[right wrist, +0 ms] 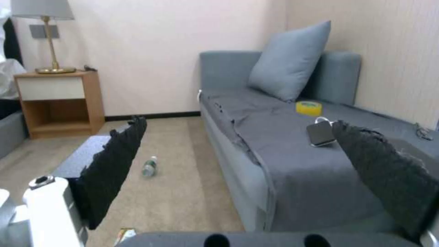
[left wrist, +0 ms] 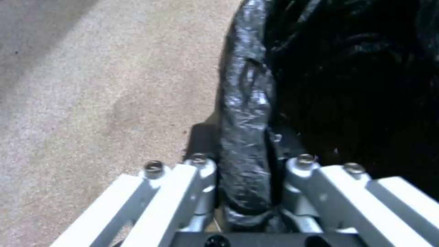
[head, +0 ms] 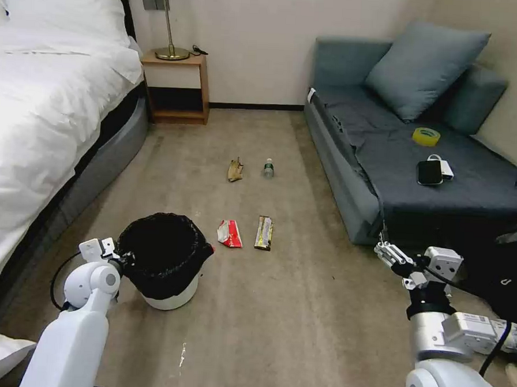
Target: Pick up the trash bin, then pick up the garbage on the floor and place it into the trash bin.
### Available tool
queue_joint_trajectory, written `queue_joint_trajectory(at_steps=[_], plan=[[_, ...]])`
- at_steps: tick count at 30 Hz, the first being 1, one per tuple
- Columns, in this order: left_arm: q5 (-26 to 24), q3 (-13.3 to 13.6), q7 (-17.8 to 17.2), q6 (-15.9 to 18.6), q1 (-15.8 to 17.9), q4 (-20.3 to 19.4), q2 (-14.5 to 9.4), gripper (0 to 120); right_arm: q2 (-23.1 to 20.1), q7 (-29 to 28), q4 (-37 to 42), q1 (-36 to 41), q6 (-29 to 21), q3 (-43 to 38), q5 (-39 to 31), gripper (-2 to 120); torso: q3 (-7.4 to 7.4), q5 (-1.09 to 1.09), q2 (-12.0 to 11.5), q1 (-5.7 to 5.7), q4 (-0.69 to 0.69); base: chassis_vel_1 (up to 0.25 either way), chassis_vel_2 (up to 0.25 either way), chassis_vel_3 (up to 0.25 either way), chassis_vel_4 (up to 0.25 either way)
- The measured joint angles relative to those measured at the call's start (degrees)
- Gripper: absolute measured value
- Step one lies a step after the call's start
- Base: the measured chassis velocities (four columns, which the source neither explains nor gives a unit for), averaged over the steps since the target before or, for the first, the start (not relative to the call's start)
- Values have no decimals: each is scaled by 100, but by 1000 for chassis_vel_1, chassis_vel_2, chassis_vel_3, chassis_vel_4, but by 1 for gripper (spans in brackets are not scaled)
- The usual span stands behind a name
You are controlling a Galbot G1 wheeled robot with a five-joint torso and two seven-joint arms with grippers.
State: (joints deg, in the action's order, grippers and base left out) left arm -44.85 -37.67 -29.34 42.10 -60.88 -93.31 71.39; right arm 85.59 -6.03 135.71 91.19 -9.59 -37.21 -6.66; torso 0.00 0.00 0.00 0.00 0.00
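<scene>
1. On the carpet beside the bed, from the head view, I have the left hand [head: 112, 254] at the near-left rim of the trash bin [head: 163, 263], which stands upright. The litter lies well ahead of it: red-and-white wrapper [head: 229, 233], gold wrapper [head: 264, 232], banana peel [head: 235, 170] and small bottle [head: 268, 168]. The right hand [head: 389, 255] hangs near the sofa [head: 351, 181].
2. Through the left wrist view, the left hand [left wrist: 249, 192] is closed narrow on the bag-covered rim of the bin [left wrist: 247, 113]. My worry is the loose liner: if only plastic is pinched, the bin could slip out or tilt when lifted.
3. From the right wrist view, the right hand [right wrist: 238, 161] is spread wide and empty, with the bottle [right wrist: 149, 166] on the floor ahead. The sofa edge sits close, so a careless swing could clip it.
</scene>
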Motion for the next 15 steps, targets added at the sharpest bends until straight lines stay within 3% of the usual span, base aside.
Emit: queue_joint_trajectory(at_steps=[4,10,15], plan=[[-23,-56,7,-2,-51,-47,25,4,-21,-12,0,6,30,2,-14,100,0,-1,0,0,-1,0,0,0,0],[-29,-147,6,-1,-118,-144,62,4,-59,-25,6,13,121,10,-41,100,0,-1,0,0,0,0,0,0,0],[76,-252,-1,3,-195,-376,104,4,-97,49,-46,20,638,-9,-251,100,0,-1,0,0,-1,0,0,0,0]])
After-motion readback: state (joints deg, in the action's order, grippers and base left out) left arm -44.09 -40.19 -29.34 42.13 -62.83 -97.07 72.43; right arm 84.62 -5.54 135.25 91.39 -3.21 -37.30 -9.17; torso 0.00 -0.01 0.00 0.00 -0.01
